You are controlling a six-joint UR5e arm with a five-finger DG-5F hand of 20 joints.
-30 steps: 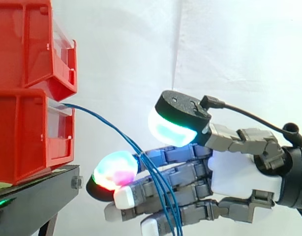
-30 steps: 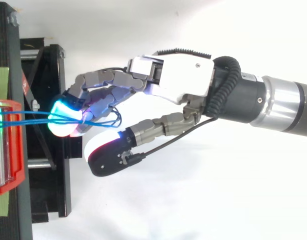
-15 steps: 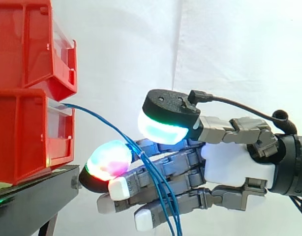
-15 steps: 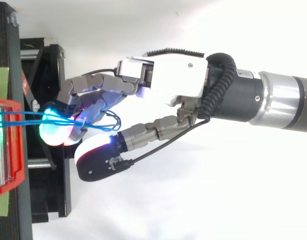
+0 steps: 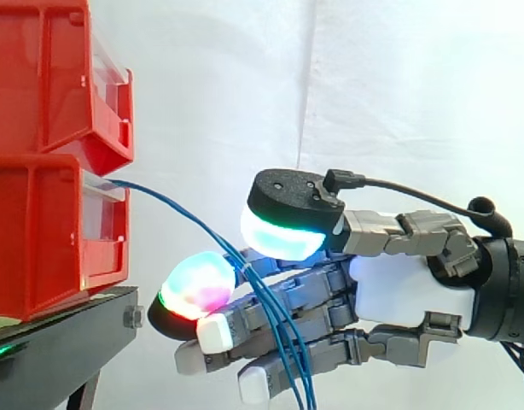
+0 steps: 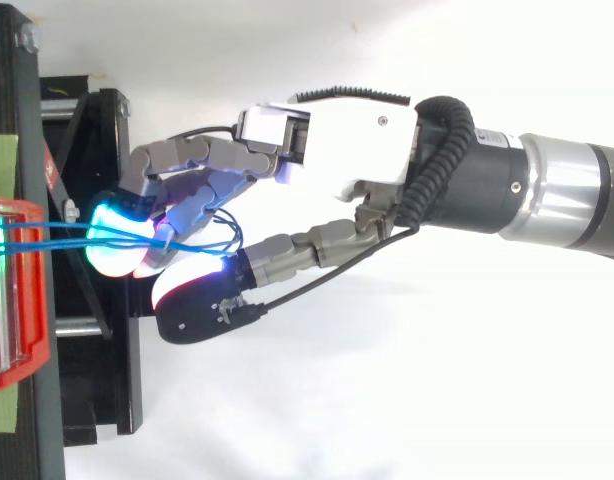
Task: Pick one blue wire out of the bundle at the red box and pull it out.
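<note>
Several thin blue wires [image 5: 172, 205] leave the front of the lower red box [image 5: 40, 231] and arc down to the right. They cross in front of my hand [image 5: 407, 290] and drop out of the bottom edge. My hand reaches in level from the right with its fingers fairly straight and pointing at the box. The thumb [image 5: 288, 218] hovers above them with a gap. From above, the blue wires [image 6: 57, 232] run from the red box [image 6: 17, 350] to the glowing fingertips [image 6: 117, 240] and loop among the fingers. Nothing is pinched between thumb and fingers.
A second red bin [image 5: 57, 77] is stacked on the lower one, both on the black stand [image 5: 66, 342]. The stand's frame [image 6: 87, 150] lies under the fingertips in the top view. A white curtain hangs behind.
The hand first slid left towards the box, then eased slightly back to the right. The thumb now sits a little lower and closer over the fingers. The wires stay draped across the fingers.
</note>
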